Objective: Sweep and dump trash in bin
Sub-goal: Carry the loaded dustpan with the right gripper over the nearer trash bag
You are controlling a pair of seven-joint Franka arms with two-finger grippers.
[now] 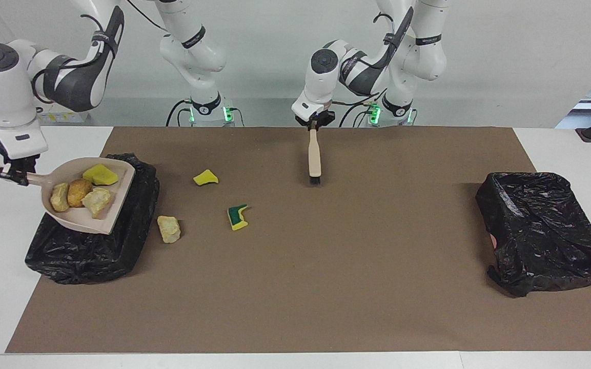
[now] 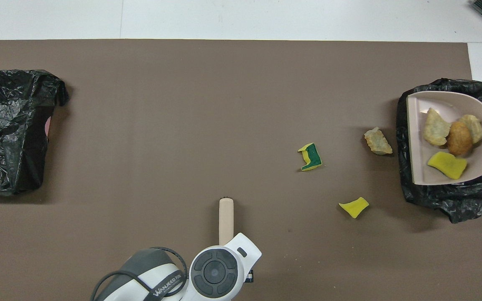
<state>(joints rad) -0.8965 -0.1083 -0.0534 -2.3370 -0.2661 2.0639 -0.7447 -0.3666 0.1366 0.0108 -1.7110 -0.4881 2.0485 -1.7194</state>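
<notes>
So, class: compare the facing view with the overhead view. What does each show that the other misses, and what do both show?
Only the facing view shows the right gripper clamped on the dustpan's handle, and the left gripper gripping the brush.

Only the overhead view shows the brush from straight above, with the left arm covering its held end.

Both show the dustpan with four scraps over the black bin, a second bin, and three scraps on the mat: yellow sponge, green-and-yellow sponge, bread chunk.

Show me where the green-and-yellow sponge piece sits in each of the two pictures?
Facing view: green-and-yellow sponge lies on the brown mat, lower left of centre.
Overhead view: same sponge, right of centre.
Shared landmark: the tan bread chunk lying beside it.
</notes>
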